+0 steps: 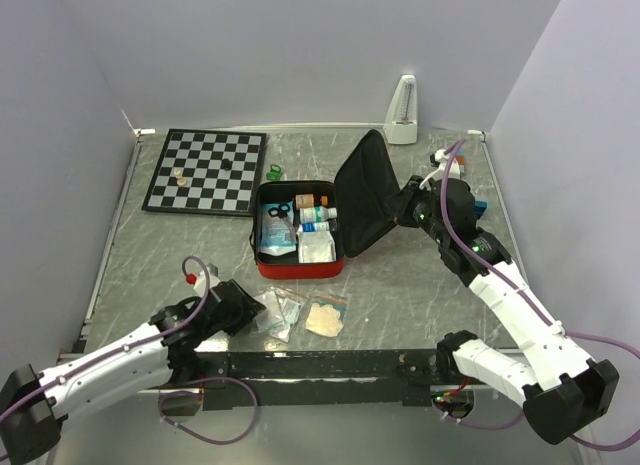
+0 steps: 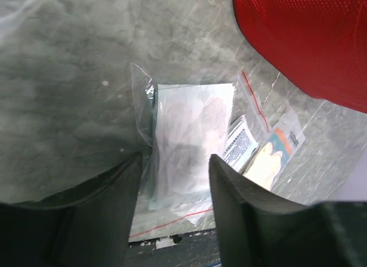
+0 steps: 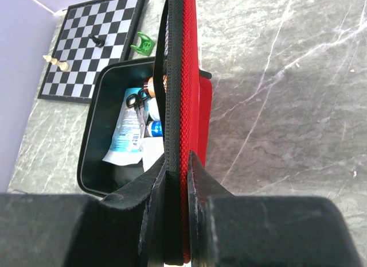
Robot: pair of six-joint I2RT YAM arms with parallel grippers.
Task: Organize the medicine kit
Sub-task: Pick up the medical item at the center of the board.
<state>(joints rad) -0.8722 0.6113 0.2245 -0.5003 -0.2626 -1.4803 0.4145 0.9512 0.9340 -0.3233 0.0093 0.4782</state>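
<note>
The red medicine kit (image 1: 300, 267) lies open mid-table, its black base holding bottles, scissors and packets (image 3: 123, 126). My right gripper (image 1: 405, 207) is shut on the edge of the raised lid (image 3: 189, 77) and holds it upright; the wrist view shows the fingers (image 3: 202, 175) pinching the black lining and red shell. My left gripper (image 1: 243, 303) is open and low over the table. Its fingers (image 2: 229, 186) straddle a clear zip bag of white gauze (image 2: 192, 129). A barcode packet (image 2: 241, 143) and a plaster packet (image 2: 275, 155) lie beside the bag, and a beige pad packet (image 1: 325, 318) lies further right.
A black-and-white chessboard (image 1: 205, 170) with a few pieces lies at the back left, with a small green item (image 1: 273, 171) beside it. A white metronome-like object (image 1: 402, 110) stands at the back wall. A black rail (image 1: 320, 363) runs along the near edge.
</note>
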